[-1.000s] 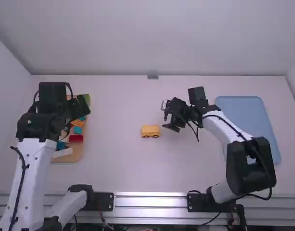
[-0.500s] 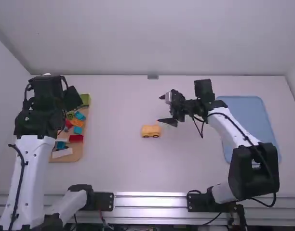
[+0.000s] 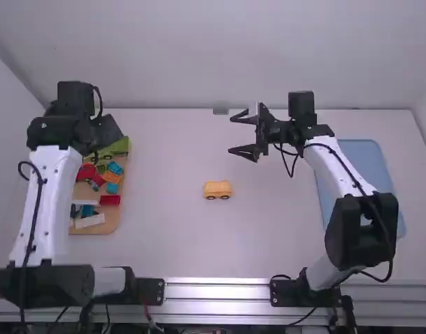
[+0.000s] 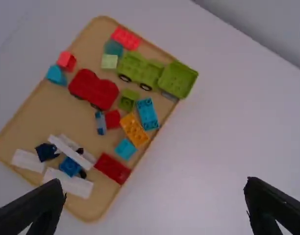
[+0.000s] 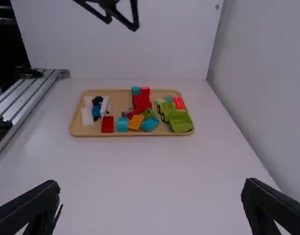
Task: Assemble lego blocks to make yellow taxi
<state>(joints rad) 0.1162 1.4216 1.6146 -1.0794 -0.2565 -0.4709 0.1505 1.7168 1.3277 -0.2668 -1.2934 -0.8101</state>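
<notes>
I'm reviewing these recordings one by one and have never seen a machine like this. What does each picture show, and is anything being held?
The machine is two robot arms, a left arm and a right arm, based at a white table's near edge. The high view looks down from above and behind them. The wrist views come from cameras on the arms, each with its own claw's fingers at the bottom edge.

On the left lies a tan tray of mixed blocks, including a green truck. A small yellow car stands near the middle, and a blue tray lies on the right. The left claw and right claw are both open, holding nothing.
</notes>
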